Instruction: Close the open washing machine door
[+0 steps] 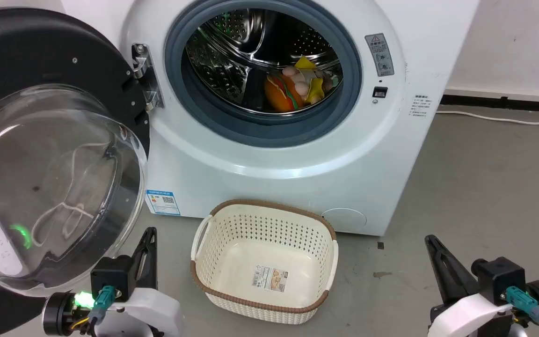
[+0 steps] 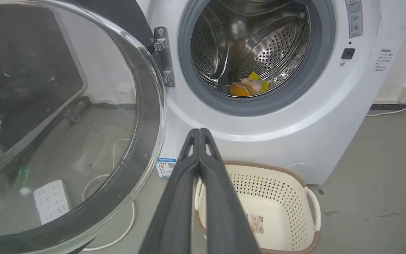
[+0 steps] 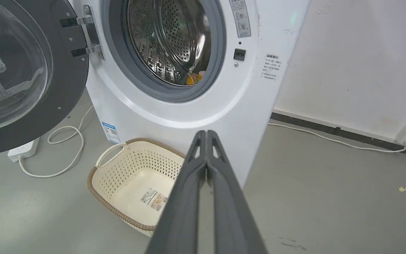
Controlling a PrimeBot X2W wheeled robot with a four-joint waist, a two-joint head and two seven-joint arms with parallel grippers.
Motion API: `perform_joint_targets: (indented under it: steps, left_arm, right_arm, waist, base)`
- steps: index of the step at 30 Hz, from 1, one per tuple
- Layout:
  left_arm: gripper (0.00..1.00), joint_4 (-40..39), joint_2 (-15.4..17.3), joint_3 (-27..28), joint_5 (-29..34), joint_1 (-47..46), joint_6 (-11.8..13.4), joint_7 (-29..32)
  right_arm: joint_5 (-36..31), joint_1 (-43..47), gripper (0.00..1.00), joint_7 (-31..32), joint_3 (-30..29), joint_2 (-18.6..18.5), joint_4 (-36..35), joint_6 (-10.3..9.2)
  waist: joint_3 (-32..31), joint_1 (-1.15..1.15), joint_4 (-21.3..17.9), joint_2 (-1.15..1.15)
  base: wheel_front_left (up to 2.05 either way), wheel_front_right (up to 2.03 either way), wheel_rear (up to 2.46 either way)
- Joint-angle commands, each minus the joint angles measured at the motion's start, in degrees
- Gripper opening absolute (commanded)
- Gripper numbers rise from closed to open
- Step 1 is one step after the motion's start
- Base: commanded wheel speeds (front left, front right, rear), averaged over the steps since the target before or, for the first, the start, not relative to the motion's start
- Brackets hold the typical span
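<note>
The washing machine door point(image 1: 49, 154) point(image 2: 65, 116) point(image 3: 23, 70) stands swung wide open at the left on its hinge, its clear glass bowl bulging toward me. The white washing machine point(image 1: 279, 154) point(image 2: 266, 120) point(image 3: 189, 109) shows its steel drum with colourful soft toys point(image 1: 297, 86) inside. My left gripper point(image 1: 150, 232) point(image 2: 200, 131) is shut, low beside the door's lower right rim, holding nothing. My right gripper point(image 1: 431, 239) point(image 3: 206, 133) is shut too, low at the right, apart from the machine.
A cream perforated basket point(image 1: 208, 234) point(image 2: 308, 197) point(image 3: 104, 165) stands on the grey floor right before the machine. A white power strip point(image 3: 23, 150) and cable point(image 3: 65, 141) lie under the door. Another cable point(image 1: 498, 119) runs along the right wall.
</note>
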Motion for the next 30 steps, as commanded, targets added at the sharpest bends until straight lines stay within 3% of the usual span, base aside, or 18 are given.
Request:
perform_joint_targets:
  steps: [1, 30]
  left_arm:
    - [0.00, -0.25, 0.00, 0.03, 0.09, 0.78, 0.15, 0.01]
    - [0.00, -0.25, 0.00, 0.03, 0.09, 0.78, 0.15, 0.01]
  right_arm:
    - [-0.43, -0.79, 0.00, 0.03, -0.02, 0.27, -0.28, 0.05]
    - [-0.43, -0.79, 0.00, 0.03, -0.02, 0.27, -0.28, 0.05]
  waist:
    - [0.00, 0.00, 0.00, 0.00]
    - [0.00, 0.00, 0.00, 0.00]
  base:
    - [0.00, 0.00, 0.00]
    - [0.00, 0.00, 0.00]
